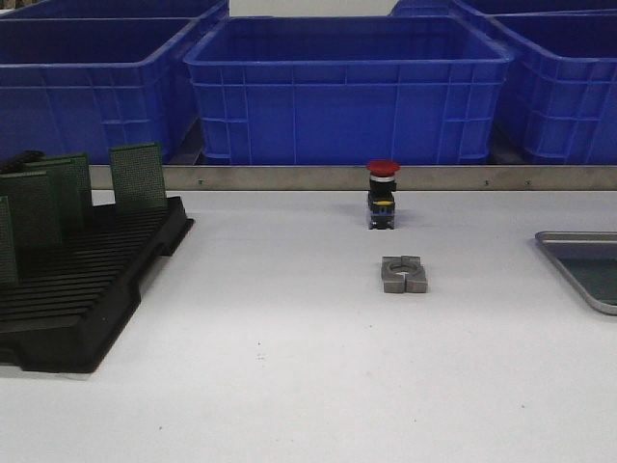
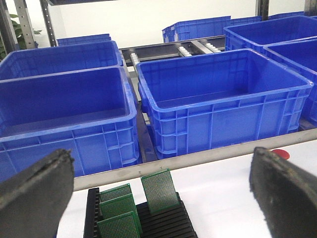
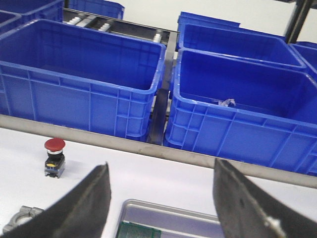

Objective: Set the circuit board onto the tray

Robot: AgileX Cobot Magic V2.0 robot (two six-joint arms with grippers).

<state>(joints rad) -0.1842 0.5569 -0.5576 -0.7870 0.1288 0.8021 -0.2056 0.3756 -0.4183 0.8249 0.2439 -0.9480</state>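
Several green circuit boards (image 1: pixel 138 177) stand upright in a black slotted rack (image 1: pixel 87 289) at the table's left. They also show in the left wrist view (image 2: pixel 159 191). My left gripper (image 2: pixel 161 166) is open and empty, above and in front of the rack. The grey metal tray (image 1: pixel 569 236) lies at the right edge of the table. In the right wrist view one green board (image 3: pixel 141 231) lies flat in the tray (image 3: pixel 148 204). My right gripper (image 3: pixel 161 173) is open and empty above the tray's near end. Neither gripper shows in the front view.
A red-capped push button (image 1: pixel 383 193) stands at mid table, with a grey metal clamp block (image 1: pixel 403 274) in front of it. Big blue crates (image 1: pixel 347 87) line the back behind a metal rail (image 1: pixel 289 177).
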